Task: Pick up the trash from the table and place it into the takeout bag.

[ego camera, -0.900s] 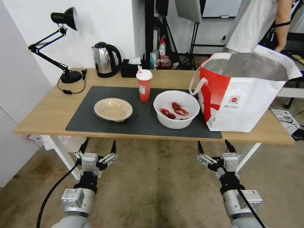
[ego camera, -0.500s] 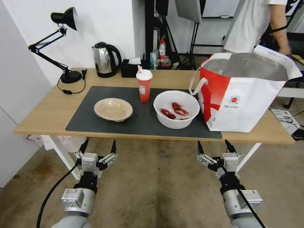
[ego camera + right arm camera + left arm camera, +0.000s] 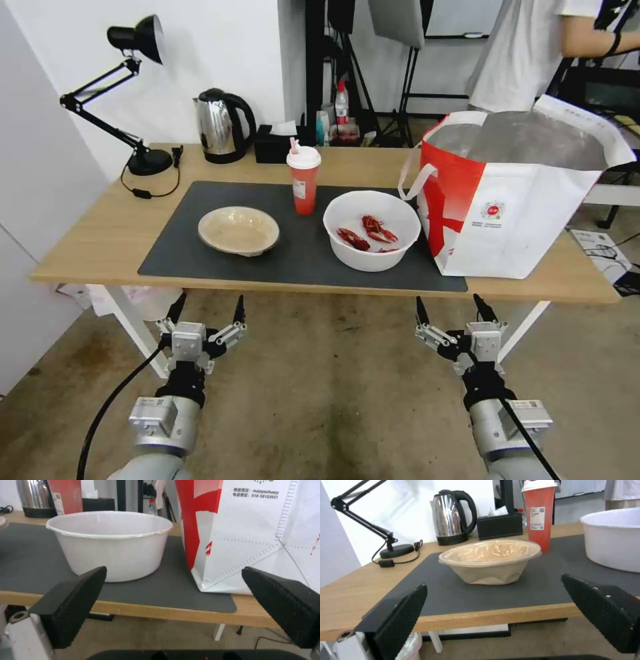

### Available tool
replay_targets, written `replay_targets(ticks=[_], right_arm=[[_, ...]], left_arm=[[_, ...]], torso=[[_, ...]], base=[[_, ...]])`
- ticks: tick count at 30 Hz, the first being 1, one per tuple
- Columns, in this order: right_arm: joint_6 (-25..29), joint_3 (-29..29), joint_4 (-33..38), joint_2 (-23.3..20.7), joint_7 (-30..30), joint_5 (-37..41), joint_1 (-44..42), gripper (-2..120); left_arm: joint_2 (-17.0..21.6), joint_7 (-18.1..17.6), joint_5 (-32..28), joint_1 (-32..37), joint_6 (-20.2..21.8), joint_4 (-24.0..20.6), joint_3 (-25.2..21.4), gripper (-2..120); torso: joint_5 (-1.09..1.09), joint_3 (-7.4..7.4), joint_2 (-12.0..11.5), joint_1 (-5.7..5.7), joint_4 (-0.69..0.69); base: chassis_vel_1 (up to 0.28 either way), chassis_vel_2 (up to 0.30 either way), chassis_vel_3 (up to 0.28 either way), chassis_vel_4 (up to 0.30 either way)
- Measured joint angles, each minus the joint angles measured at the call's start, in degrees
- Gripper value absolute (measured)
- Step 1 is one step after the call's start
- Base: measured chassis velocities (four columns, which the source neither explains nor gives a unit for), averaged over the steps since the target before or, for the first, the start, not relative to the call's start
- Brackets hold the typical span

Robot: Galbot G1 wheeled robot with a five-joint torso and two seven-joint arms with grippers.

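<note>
The long light-wood bench (image 3: pixel 100 233) on white legs carried a large dark grey rectangular mat (image 3: pixel 300 257). On the mat stood a shallow beige bowl (image 3: pixel 238 230) toward the robot's left, a deep white bowl (image 3: pixel 371 229) holding red crayfish shells (image 3: pixel 367 233) toward its right, and a red drink cup with white lid and straw (image 3: pixel 303 177) just behind and between the two bowls. The large boxy white takeout bag with a red side panel (image 3: pixel 517 200) stood upright and open-mouthed at the bench's right end, just beside the white bowl. The left gripper (image 3: pixel 207 310) hung below the bench's near edge in front of the beige bowl, fingers spread and empty. The right gripper (image 3: pixel 452 308) hung likewise below the edge in front of the white bowl and bag, fingers spread and empty.
</note>
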Motion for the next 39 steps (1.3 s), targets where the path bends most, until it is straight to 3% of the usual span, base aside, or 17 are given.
replay_targets(ticks=[39], right_arm=[[0.0,0.0,0.0,0.0,0.0,0.0,0.0,100]], left_arm=[[0.0,0.0,0.0,0.0,0.0,0.0,0.0,100]], torso=[[0.0,0.0,0.0,0.0,0.0]], base=[[0.0,0.0,0.0,0.0]])
